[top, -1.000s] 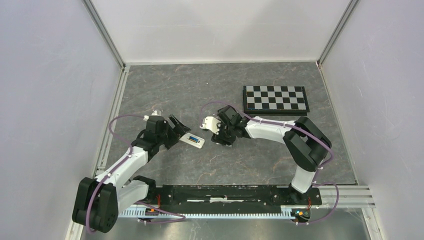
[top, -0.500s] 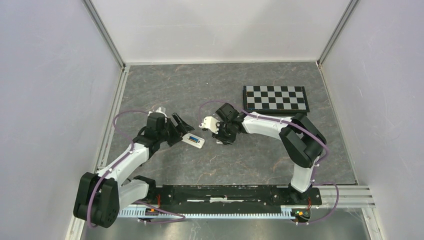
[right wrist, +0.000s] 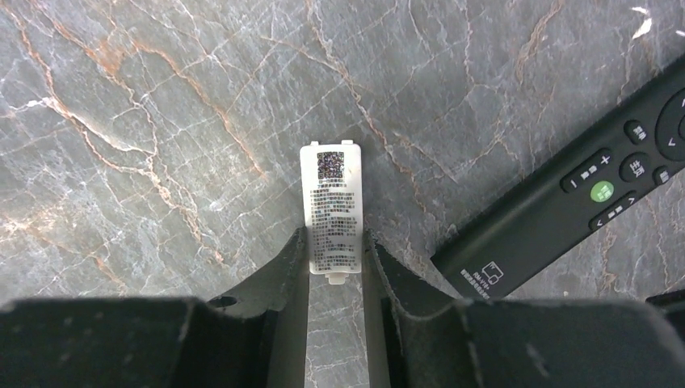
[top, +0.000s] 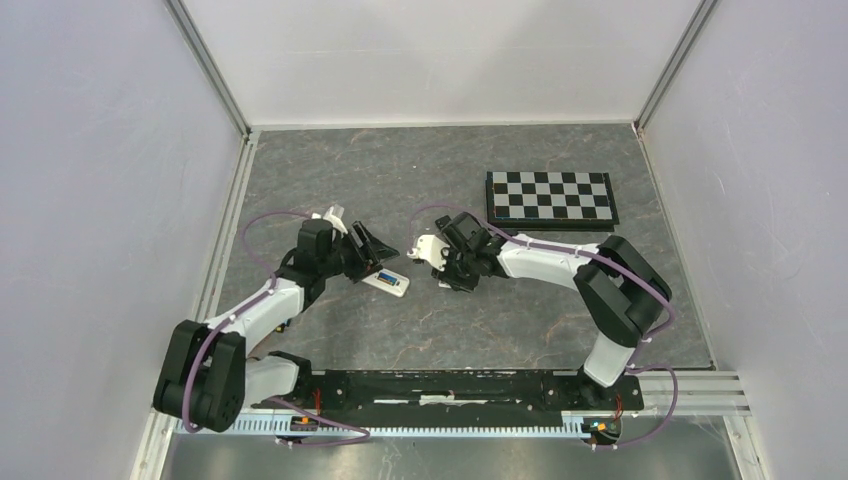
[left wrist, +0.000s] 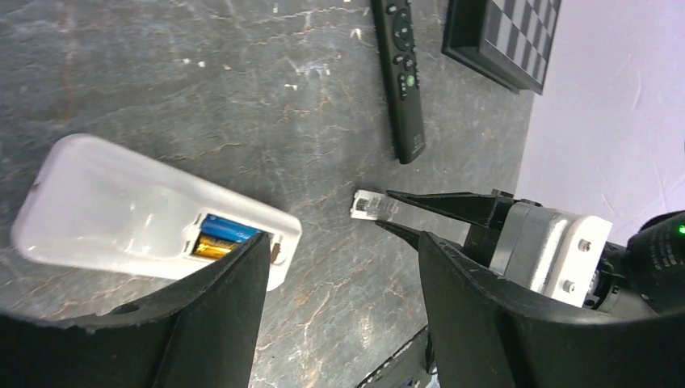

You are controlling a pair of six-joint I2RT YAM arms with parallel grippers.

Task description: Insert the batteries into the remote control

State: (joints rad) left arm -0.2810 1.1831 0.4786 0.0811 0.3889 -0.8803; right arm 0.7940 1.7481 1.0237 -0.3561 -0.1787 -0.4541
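White plastic is showing on the remote control, which is lying back-up on the grey marble-pattern table with its battery bay uncovered. Two cells are sitting side by side inside that bay: a blue battery and a brownish-gold battery.

The left gripper is hanging at the bay end of the remote control with its jaws spread wide. One jaw is overlapping that end in the left wrist view; contact cannot be confirmed.

Just past the same end, the right gripper is pinching a white labelled battery cover by its long edges, apart from the remote control.

A black remote is lying farther from the remote control than the cover, on the right arm's side. A chessboard is resting farther still, beyond the black remote.
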